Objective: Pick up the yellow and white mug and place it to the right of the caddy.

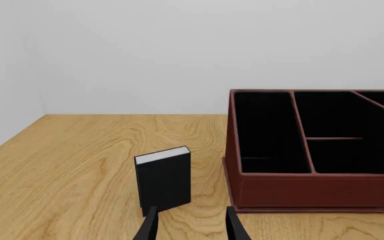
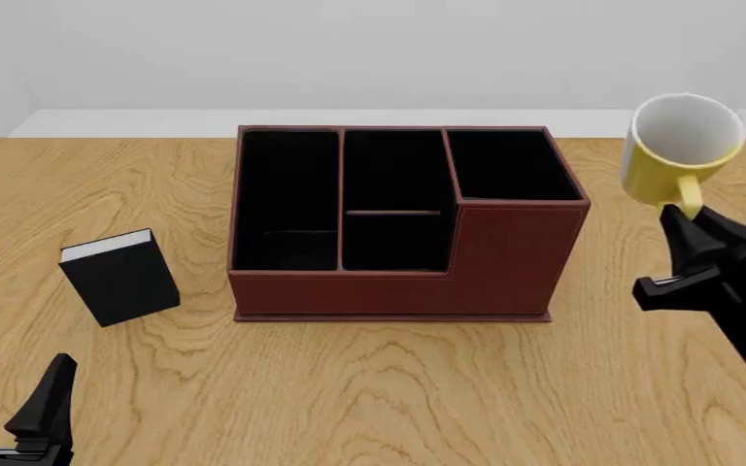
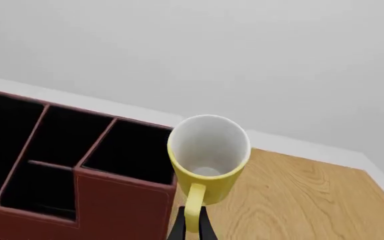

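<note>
The yellow and white mug (image 2: 678,146) hangs in the air to the right of the caddy (image 2: 516,257), tilted so its white inside faces the camera. My right gripper (image 2: 679,216) is shut on its yellow loop handle (image 3: 193,207). In the right wrist view the mug (image 3: 209,152) hangs just to the right of the caddy's (image 3: 118,200) taller end section. The caddy is a reddish-brown box with black-lined compartments, standing mid-table. My left gripper (image 2: 11,393) is open low at the near left, with nothing between its fingers (image 1: 146,227).
A small black book with white pages (image 2: 120,277) stands upright left of the caddy (image 1: 312,185), just ahead of the left gripper (image 1: 190,227). The wooden table (image 2: 387,388) ends at a white wall behind.
</note>
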You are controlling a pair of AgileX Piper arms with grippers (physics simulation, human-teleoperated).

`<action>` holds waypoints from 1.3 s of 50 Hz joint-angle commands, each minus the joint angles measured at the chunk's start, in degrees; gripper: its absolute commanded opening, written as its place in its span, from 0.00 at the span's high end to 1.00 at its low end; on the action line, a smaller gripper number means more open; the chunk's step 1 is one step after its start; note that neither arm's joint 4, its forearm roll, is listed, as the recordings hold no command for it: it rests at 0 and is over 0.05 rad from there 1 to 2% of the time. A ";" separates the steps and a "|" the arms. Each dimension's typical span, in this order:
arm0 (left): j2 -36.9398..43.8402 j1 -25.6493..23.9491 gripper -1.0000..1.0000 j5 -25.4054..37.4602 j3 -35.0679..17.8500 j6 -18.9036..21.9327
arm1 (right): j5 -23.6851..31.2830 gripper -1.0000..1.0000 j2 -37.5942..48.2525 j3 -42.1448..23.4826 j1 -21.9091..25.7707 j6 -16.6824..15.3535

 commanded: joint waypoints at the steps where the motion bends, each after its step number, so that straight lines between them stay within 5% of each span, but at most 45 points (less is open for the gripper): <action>1: 0.00 0.00 0.00 0.00 0.00 0.00 | -3.20 1.00 2.62 1.33 -1.11 1.05; 5: 0.00 0.00 0.00 0.00 0.00 0.00 | -2.42 1.00 2.96 1.06 -0.28 4.19; 11: 0.00 0.00 0.00 0.00 0.00 0.00 | -4.88 1.00 4.09 2.52 -1.22 1.72; 65: 0.00 0.00 0.00 0.00 0.00 0.00 | -19.02 1.00 16.54 9.84 -4.16 2.54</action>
